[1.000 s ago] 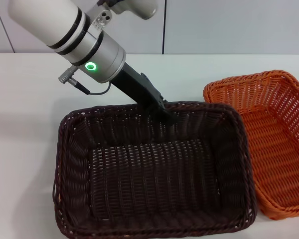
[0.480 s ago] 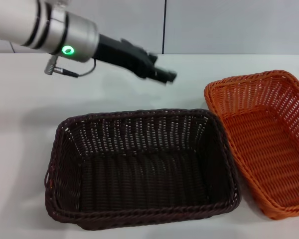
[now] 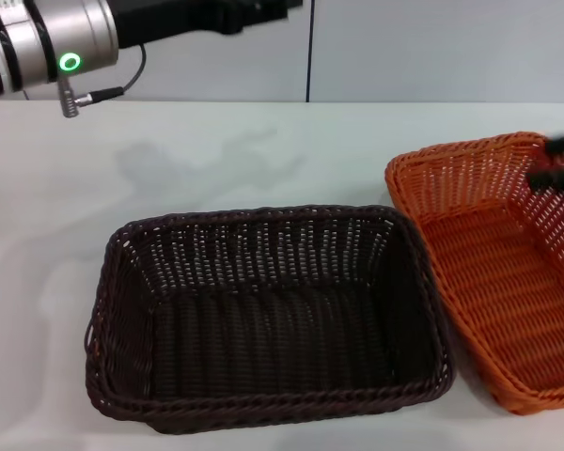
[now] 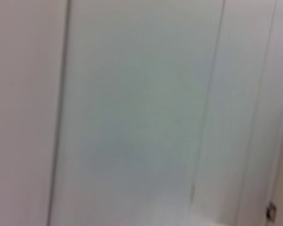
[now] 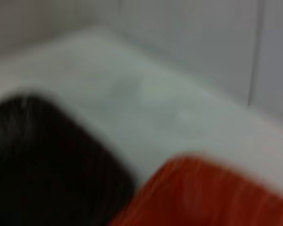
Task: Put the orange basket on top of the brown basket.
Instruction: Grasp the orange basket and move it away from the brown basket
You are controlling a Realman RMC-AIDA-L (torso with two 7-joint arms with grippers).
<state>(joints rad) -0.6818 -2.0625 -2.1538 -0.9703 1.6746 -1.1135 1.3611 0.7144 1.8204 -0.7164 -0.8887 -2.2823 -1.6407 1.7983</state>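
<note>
The brown basket (image 3: 263,319) sits on the white table, front and centre in the head view. The orange basket (image 3: 493,282) sits right beside it on its right, rims close together. My left gripper (image 3: 254,11) is raised high at the top left, far behind the brown basket, its fingertips cut off by the frame edge. My right gripper (image 3: 557,160) comes in from the right edge over the orange basket's far right rim, its two dark fingers apart and empty. The right wrist view shows both baskets blurred: brown (image 5: 47,160) and orange (image 5: 207,193).
The white table (image 3: 216,150) stretches behind and to the left of the baskets. A white panelled wall (image 4: 132,113) stands behind the table and fills the left wrist view.
My left arm has risen up and back to the left, away from the brown basket, which now rests flat. My right gripper has come into view over the orange basket.
</note>
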